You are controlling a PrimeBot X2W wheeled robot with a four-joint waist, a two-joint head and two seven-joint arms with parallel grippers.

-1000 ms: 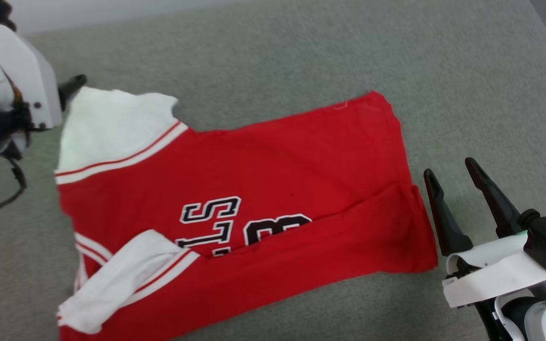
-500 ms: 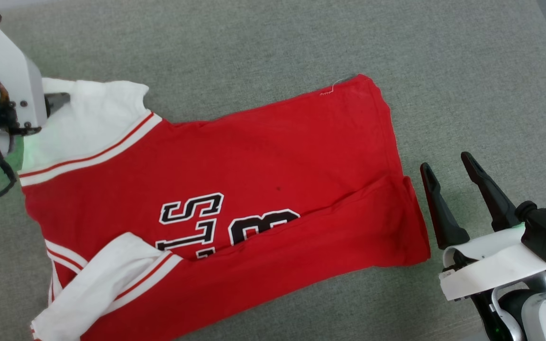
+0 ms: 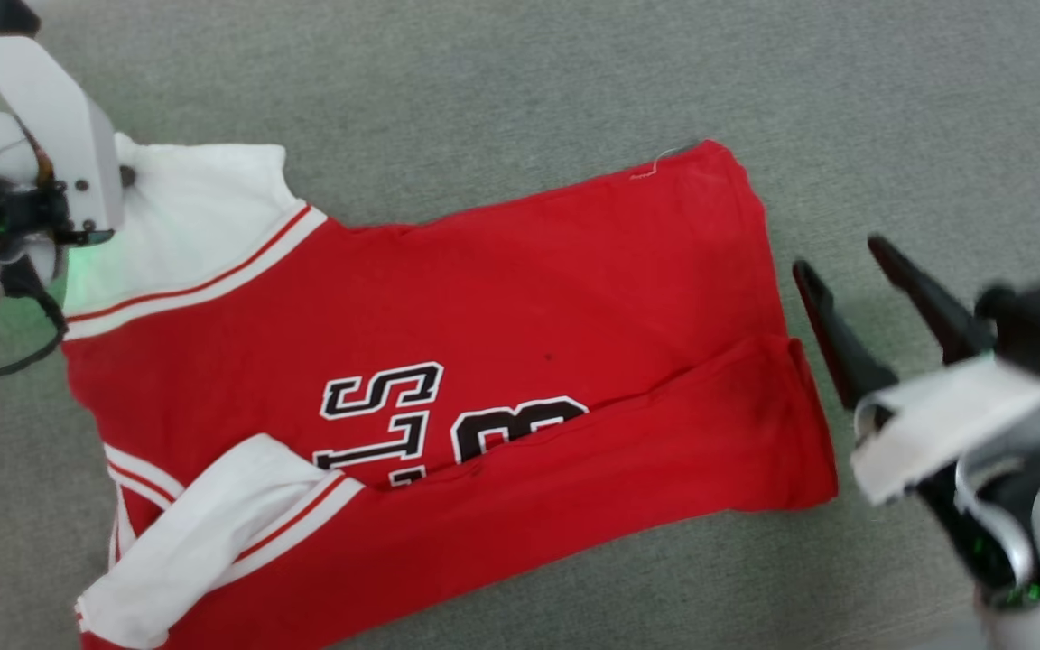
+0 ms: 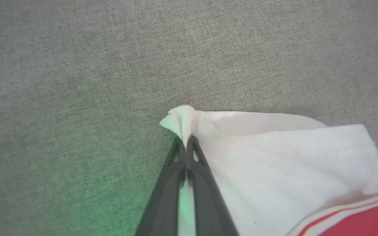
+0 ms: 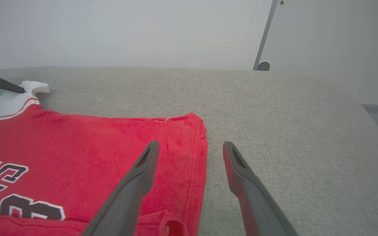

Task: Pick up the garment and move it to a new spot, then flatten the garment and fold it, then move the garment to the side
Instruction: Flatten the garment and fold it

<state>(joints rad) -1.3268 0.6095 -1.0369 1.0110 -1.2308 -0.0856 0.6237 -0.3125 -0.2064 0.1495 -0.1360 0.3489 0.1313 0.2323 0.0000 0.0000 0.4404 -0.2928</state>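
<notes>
Left end effector (image 4: 186,140) pinches a white sleeve corner of the garment (image 3: 529,289)

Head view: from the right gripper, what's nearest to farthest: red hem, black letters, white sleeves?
1. Red cloth hem, beside right gripper.
2. Black printed letters, mid-shirt.
3. Upper white sleeve, lower white sleeve, far left: too close to call.

A: Item count?
B: One bright red soft-fabric shirt (image 3: 520,298). Two white short sleeves (image 3: 204,217) on it.
A: Grippers?
B: Two: left gripper (image 4: 185,140), right gripper (image 3: 838,255). Two long dark fingers (image 5: 133,190) each, four total.
A: Anything else?
B: One grey fabric surface (image 3: 520,81). One thin grey pole (image 5: 263,36).
</notes>
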